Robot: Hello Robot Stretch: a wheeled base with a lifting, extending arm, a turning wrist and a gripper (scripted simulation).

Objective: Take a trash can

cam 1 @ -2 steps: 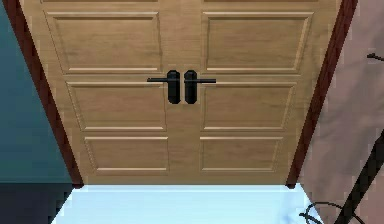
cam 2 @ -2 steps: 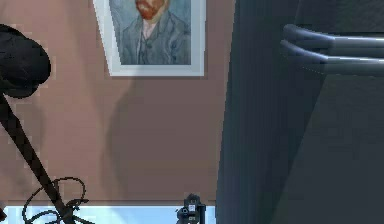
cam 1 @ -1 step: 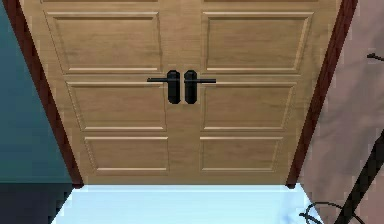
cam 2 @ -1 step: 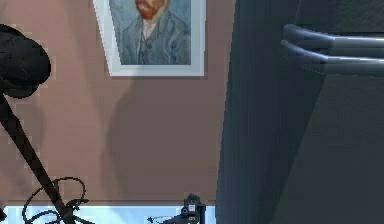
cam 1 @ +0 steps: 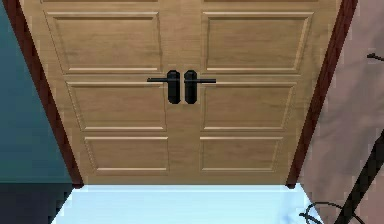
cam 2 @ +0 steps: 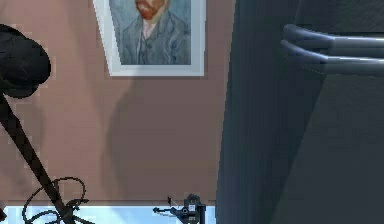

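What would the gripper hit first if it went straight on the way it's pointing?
Likely the black stand left of the gripper in the arm side view, at its looped foot; depth is unclear, so it may miss.

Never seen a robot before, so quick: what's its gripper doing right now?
Gripper: open or closed cannot be told; its far end is too small to tell whether it holds anything.

I am in a home, by the look of it: a panelled wooden double door (cam 1: 185, 120) with dark lever handles (cam 1: 180, 86) stands before me above a pale floor (cam 1: 180, 205). To my side a framed portrait painting (cam 2: 155, 35) hangs on a brown wall (cam 2: 130, 130). It is flanked by a tall dark fridge-like unit (cam 2: 300, 140) and a dark-shaded lamp (cam 2: 20, 60).
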